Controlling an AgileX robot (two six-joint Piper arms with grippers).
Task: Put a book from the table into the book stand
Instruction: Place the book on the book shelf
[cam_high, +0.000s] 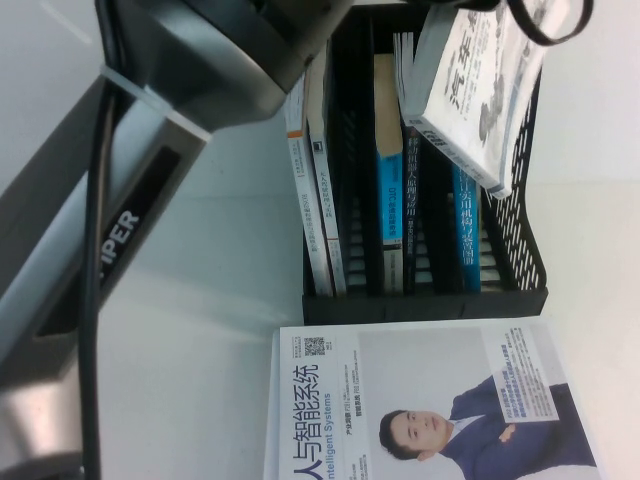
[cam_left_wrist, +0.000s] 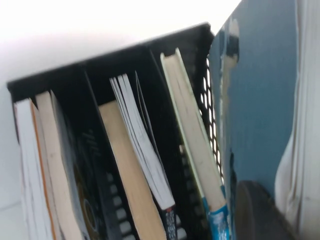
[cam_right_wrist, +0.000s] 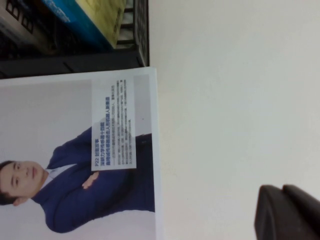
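The big white paper book with a grey car-parts drawing and black title (cam_high: 480, 90) is up in the air. It hangs tilted over the right-hand slot of the black plastic book stand with holes in its sides (cam_high: 420, 305). Its lower corner is still above the stand's walls.

The left gripper (cam_left_wrist: 250, 205) is up there too, by the far edge of the plain white table (cam_high: 200, 330). It is pinching this book, with one dark finger pad (cam_left_wrist: 257, 212) flat on the blue cover. The long grey left arm (cam_high: 120, 230) reaches across from the near left corner.

The stand has three slots and sits near the far edge. Five books stand in it: two pale ones in the left slot, two in the middle slot and one blue-spined book in the right slot.

One more book, white and blue with a man in a suit (cam_high: 430, 400), lies flat at the near edge, just in front of the stand.

The right gripper (cam_right_wrist: 287, 215) hangs over bare table near the right edge, beside the man book. Its two dark fingers are pressed together and hold nothing.
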